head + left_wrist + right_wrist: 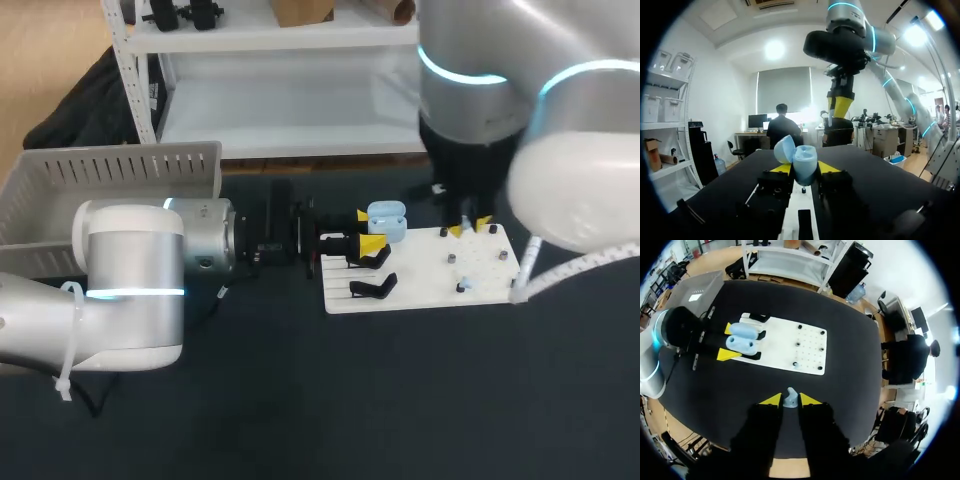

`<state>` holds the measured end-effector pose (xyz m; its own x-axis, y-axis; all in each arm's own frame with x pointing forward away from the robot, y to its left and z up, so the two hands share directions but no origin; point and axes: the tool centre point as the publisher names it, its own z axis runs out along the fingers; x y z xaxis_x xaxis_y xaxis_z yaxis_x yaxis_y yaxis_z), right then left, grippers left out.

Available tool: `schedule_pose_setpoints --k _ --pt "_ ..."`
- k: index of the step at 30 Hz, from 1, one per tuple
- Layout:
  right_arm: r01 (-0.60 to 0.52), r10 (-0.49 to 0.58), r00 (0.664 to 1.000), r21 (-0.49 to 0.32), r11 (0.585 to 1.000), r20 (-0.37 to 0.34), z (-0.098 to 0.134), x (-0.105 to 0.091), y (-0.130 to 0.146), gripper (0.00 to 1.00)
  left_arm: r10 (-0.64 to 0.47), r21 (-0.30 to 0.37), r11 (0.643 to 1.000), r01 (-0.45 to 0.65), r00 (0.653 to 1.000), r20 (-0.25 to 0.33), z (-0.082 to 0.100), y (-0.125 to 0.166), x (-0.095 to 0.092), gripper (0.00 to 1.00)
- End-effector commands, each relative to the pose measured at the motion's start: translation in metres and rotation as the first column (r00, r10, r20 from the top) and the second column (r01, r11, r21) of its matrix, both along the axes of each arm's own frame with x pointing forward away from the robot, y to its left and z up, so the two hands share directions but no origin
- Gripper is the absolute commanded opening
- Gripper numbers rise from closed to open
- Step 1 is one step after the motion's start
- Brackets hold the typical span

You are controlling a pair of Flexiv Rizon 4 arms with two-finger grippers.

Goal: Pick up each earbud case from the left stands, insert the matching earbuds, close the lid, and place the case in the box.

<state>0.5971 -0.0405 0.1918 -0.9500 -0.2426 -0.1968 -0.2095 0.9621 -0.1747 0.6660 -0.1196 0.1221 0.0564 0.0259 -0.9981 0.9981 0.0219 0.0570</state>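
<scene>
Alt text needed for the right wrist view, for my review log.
The right gripper holds a small light-blue earbud between its yellow tips, above the black table. Ahead of it, at the edge of a white board with pegs, the left gripper grips an open light-blue earbud case.

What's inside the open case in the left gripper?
The earbud case, lid open, shows no contents I can make out; its wells are too small to tell. One earbud sits in the right gripper, apart from the case.
</scene>
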Motion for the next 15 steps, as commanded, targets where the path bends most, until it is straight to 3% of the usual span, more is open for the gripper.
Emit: schedule_pose_setpoints --k 1,15 --pt "-0.007 0.007 1.000 -0.018 1.000 -0.015 -0.001 0.001 0.013 0.00 -0.002 0.011 1.000 0.002 1.000 0.004 -0.001 0.001 -0.002 0.00" --pt "-0.003 0.005 1.000 0.052 0.999 -0.026 -0.006 0.002 0.029 0.00 -0.020 0.030 0.999 0.018 0.998 0.060 0.001 -0.002 -0.006 0.00"
